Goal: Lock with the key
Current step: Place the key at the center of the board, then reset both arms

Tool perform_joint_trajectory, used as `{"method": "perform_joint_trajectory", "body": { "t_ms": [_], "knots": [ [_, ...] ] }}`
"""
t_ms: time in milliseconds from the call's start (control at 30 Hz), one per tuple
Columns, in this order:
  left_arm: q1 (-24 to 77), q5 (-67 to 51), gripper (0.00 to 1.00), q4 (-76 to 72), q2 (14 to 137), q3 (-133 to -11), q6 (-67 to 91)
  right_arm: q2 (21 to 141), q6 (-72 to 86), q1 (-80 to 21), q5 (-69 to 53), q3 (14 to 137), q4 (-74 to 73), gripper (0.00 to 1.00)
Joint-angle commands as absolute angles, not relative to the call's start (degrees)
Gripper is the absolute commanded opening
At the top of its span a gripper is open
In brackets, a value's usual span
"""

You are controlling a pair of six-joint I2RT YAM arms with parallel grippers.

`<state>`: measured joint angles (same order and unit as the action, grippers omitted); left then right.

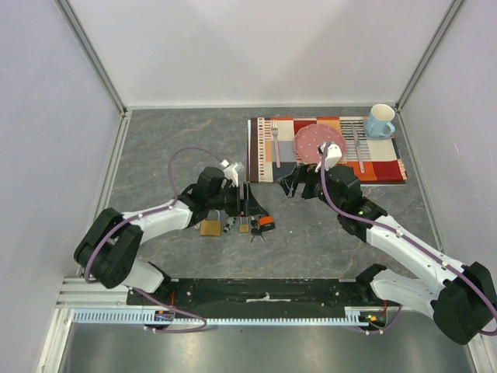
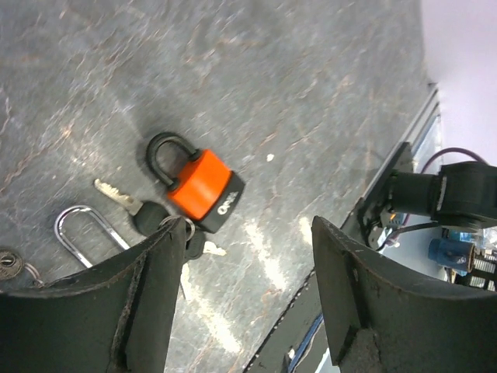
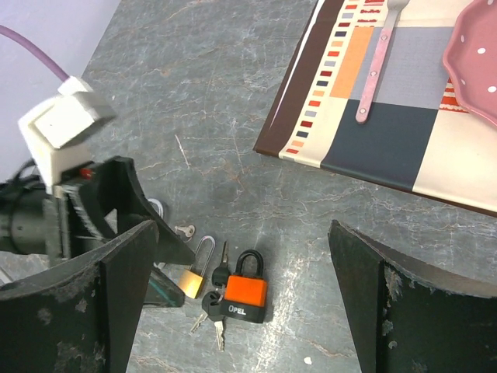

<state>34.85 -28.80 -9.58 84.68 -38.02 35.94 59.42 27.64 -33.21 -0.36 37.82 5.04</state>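
Orange padlock (image 3: 245, 294) marked OPEL, black-headed keys (image 3: 211, 305) beside it, left hand (image 2: 248, 227) open, right hand (image 3: 242, 230) open

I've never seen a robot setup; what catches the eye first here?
A bright orange padlock lies on the grey table near the middle, keys beside it and a brass padlock to its left. At the far right, a striped placemat holds a pink plate, with a pale blue mug at its corner.
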Motion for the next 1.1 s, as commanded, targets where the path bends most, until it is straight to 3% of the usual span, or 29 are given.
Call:
{"method": "perform_joint_trajectory", "body": {
  "t_ms": [0,633,1067],
  "knots": [
    [35.1,-28.3,0.72,-14.1,79.1,-36.7,34.0,59.2,27.6,-33.1,-1.7,37.6,5.2,0.98],
    [33.6,-34.8,0.77,-27.1,78.6,-31.7,37.6,59.8,27.6,-33.1,-2.5,37.4,4.8,0.98],
    [18.5,-39.0,0.86,-26.7,68.7,-24.7,41.6,61.3,27.6,-33.1,-3.3,37.4,4.8,0.98]
  ]
}}
